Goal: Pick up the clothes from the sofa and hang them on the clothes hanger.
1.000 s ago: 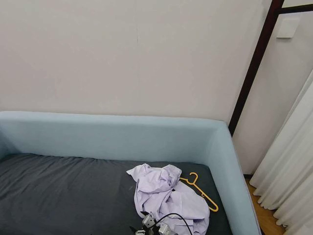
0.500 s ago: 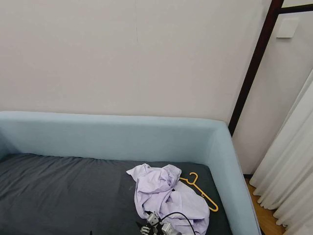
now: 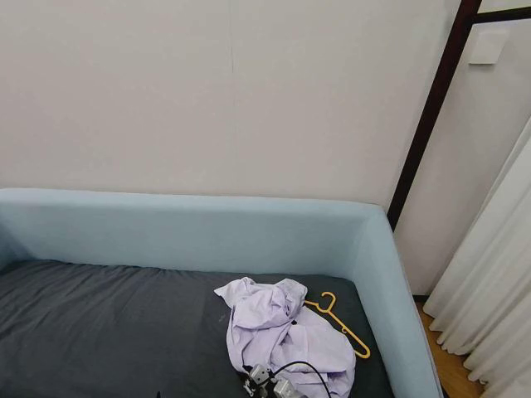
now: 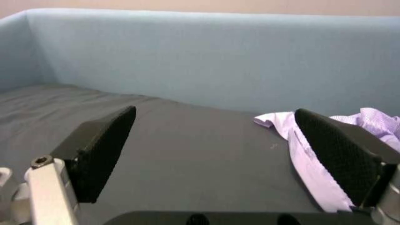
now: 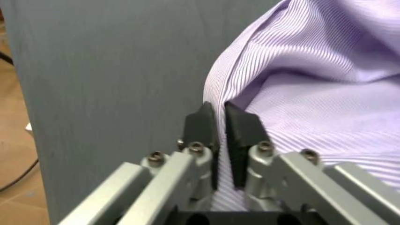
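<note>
A crumpled lilac striped shirt [image 3: 278, 332] lies on the dark seat [image 3: 108, 323] of a light blue sofa [image 3: 207, 228], near its right end. An orange hanger [image 3: 344, 327] lies flat beside the shirt, partly tucked under it. My right gripper [image 3: 265, 383] sits at the shirt's near edge; in the right wrist view its fingers [image 5: 201, 126] are pinched together on a fold of the shirt [image 5: 325, 84]. My left gripper [image 4: 216, 115] hovers open over bare seat cushion, with the shirt [image 4: 301, 152] just off to one side.
The sofa's backrest and right armrest [image 3: 390, 290] wall in the seat. A dark door frame [image 3: 427, 124] and white curtains [image 3: 489, 315] stand to the right, above a strip of wooden floor [image 3: 452, 373]. A plain wall rises behind.
My right gripper has slid slightly lower and rightward at the shirt's near edge, and the shirt's lower folds have shifted a little with it.
</note>
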{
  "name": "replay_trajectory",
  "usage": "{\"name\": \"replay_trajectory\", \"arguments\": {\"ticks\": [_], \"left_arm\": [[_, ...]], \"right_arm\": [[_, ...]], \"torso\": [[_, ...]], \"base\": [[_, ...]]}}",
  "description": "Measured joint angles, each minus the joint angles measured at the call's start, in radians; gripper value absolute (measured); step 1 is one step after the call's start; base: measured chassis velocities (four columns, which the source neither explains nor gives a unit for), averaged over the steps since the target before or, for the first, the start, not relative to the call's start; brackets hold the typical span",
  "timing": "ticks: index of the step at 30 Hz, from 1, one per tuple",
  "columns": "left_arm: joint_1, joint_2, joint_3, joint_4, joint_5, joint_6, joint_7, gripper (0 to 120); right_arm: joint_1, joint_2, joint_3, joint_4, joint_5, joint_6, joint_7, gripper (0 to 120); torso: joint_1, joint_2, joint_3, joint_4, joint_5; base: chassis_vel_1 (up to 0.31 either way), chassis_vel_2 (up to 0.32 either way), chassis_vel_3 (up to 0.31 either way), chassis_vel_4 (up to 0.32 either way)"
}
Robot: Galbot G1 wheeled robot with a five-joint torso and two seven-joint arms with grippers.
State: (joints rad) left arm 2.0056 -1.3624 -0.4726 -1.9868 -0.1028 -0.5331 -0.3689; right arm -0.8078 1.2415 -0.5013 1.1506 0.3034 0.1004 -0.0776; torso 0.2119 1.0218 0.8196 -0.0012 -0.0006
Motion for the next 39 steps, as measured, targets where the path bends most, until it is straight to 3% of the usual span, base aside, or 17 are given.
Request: {"name": "replay_trajectory", "arguments": {"ticks": [11, 17, 20, 21, 26, 27, 31, 32, 35, 37, 38, 39], "left_arm": [[-0.027, 0.029, -0.011, 0.024, -0.012, -0.001, 0.001, 99], [-0.085, 0.112, -0.028, 0.034, -0.031, 0.002, 0.016, 99], [-0.154, 0.219, -0.019, 0.048, -0.046, 0.027, 0.025, 97], [-0.154, 0.219, -0.019, 0.048, -0.046, 0.027, 0.025, 97], [-0.296, 0.434, 0.046, 0.1, -0.108, 0.053, 0.057, 95], [-0.296, 0.434, 0.046, 0.1, -0.108, 0.053, 0.057, 95], [-0.463, 0.624, 0.168, 0.166, -0.2, 0.065, 0.136, 94], [-0.463, 0.624, 0.168, 0.166, -0.2, 0.065, 0.136, 94], [-0.628, 0.745, 0.355, 0.209, -0.295, 0.078, 0.201, 94], [-0.757, 0.781, 0.499, 0.263, -0.34, 0.081, 0.243, 94], [-0.757, 0.781, 0.499, 0.263, -0.34, 0.081, 0.243, 94], [-0.831, 0.785, 0.566, 0.296, -0.351, 0.08, 0.263, 94]], "right_arm": [[0.011, -0.133, 0.003, 0.297, 0.137, -0.021, 0.014, 0], [0.071, -0.266, 0.013, 0.428, 0.163, -0.016, -0.028, 0], [0.065, -0.371, 0.046, 0.524, 0.183, 0.004, -0.093, 0], [0.065, -0.371, 0.046, 0.524, 0.183, 0.004, -0.093, 0], [-0.004, -0.467, 0.144, 0.637, 0.195, 0.017, -0.173, 0], [-0.004, -0.467, 0.144, 0.637, 0.195, 0.017, -0.173, 0], [-0.045, -0.504, 0.196, 0.678, 0.211, 0.023, -0.203, 0], [-0.045, -0.504, 0.196, 0.678, 0.211, 0.023, -0.203, 0], [-0.061, -0.522, 0.223, 0.694, 0.226, 0.026, -0.218, 0], [-0.069, -0.533, 0.237, 0.704, 0.235, 0.026, -0.223, 0], [-0.069, -0.533, 0.237, 0.704, 0.235, 0.026, -0.223, 0], [-0.073, -0.538, 0.243, 0.71, 0.239, 0.026, -0.225, 0]], "torso": [[0.0, 0.0, 0.0, 0.0002, 0.0001], [0.0, 0.0, 0.0, 0.0003, -0.0002], [0.0, 0.0, 0.0, -0.0001, -0.0004], [0.0, 0.0, 0.0, -0.0001, -0.0004], [0.0, 0.0, 0.0, 0.0, -0.0002], [0.0, 0.0, 0.0, 0.0, -0.0002], [0.0, 0.0, 0.0, 0.0, -0.0003], [0.0, 0.0, 0.0, 0.0, -0.0003], [0.0, 0.0, 0.0, -0.0001, 0.0006], [0.0, 0.0, 0.0, 0.0, -0.0003], [0.0, 0.0, 0.0, 0.0, -0.0003], [0.0, 0.0, 0.0, 0.0003, -0.0002]], "base": [[0.0, 0.0, 0.0, 0.0], [0.0, 0.0, 0.0, 0.0], [0.0, 0.0, 0.0, 0.0], [0.0, 0.0, 0.0, 0.0], [0.0, 0.0, 0.0, 0.0], [0.0, 0.0, 0.0, 0.0], [0.0, 0.0, 0.0, 0.0], [0.0, 0.0, 0.0, 0.0], [0.0, 0.0, 0.0, 0.0], [0.0, 0.0, 0.0, 0.0], [0.0, 0.0, 0.0, 0.0], [0.0, 0.0, 0.0, 0.0]]}}
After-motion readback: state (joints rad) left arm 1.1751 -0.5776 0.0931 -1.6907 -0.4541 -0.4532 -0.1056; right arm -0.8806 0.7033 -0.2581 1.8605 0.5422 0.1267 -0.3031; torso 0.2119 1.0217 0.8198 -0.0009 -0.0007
